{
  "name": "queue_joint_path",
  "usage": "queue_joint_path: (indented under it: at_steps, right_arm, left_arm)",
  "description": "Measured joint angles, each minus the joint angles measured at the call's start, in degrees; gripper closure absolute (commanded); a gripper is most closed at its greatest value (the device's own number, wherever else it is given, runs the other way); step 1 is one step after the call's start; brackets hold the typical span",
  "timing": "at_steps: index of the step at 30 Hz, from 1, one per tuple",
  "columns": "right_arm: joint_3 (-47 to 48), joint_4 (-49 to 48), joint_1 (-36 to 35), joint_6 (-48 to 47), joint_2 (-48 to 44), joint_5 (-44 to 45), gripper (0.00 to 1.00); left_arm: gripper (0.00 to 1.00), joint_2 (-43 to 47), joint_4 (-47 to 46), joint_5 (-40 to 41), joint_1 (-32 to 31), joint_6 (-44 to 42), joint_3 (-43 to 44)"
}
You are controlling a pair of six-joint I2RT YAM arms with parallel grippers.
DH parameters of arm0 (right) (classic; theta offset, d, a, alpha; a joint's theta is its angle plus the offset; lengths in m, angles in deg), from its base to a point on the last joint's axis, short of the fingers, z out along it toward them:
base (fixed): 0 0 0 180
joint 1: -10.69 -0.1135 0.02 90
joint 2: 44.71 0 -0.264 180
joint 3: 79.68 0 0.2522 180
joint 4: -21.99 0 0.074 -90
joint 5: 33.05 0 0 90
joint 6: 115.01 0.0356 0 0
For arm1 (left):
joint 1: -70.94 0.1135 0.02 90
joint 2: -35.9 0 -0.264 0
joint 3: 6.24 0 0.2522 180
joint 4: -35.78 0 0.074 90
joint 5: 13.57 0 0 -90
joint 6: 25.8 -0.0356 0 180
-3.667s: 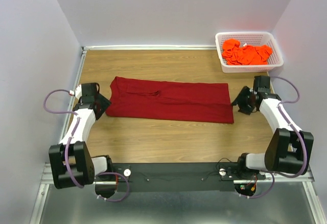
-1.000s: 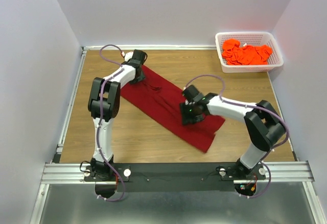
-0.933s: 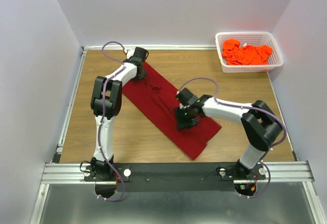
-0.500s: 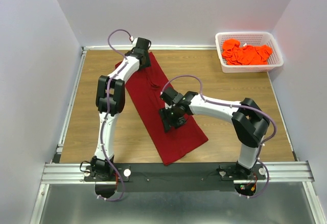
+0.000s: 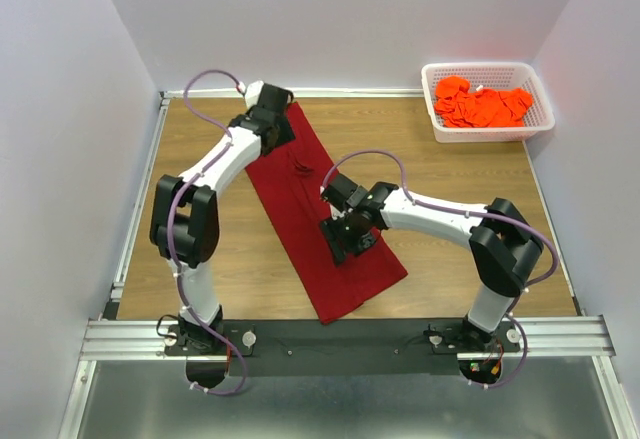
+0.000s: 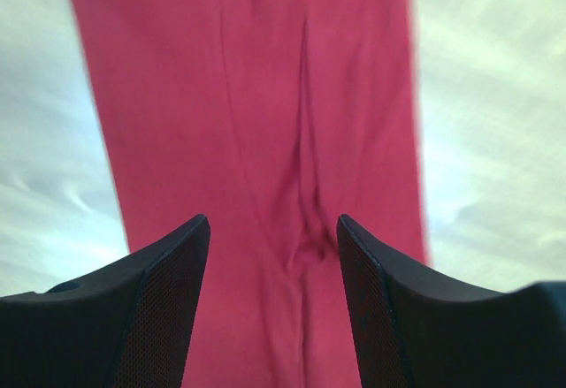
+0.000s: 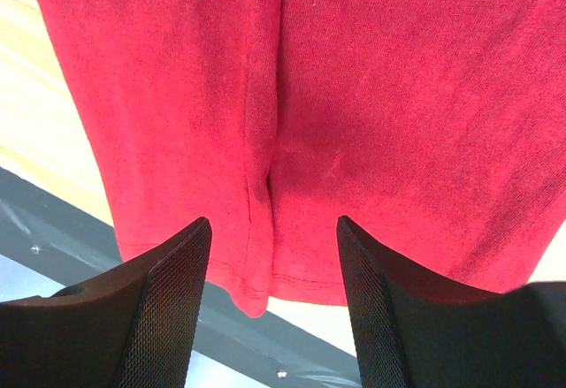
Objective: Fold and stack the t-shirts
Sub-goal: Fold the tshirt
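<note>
Across the table (image 5: 460, 259) the maroon t-shirt (image 5: 292, 199) lies as a long folded strip, running from far left to the near edge. The orange t-shirts (image 5: 485, 105) sit in the basket (image 5: 490, 134). The left pincer (image 6: 272, 225) and right pincer (image 7: 274, 225) hover over the strip, jaws apart. Likely mid-fold: next, grip one end and double it over.

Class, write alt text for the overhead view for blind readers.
A maroon shirt lies diagonally on the table, the left pincer at its far end, the right pincer over its middle. A basket of orange shirts sits far right.
</note>
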Motion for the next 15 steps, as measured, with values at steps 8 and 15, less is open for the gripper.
queue_joint_path:
  at_steps: [8,15]
  right_arm:
    - [-1.8,0.0,0.0,-0.6,0.0,0.1,0.34]
    - [-2.0,-0.2,-0.5,-0.6,1.0,0.0,0.34]
  left_arm:
    - [0.33,-7.0,-0.4,-1.7,-2.3,2.9,-3.5]
    - [0.4,-12.2,-2.1,-1.7,-2.3,3.4,-1.5]
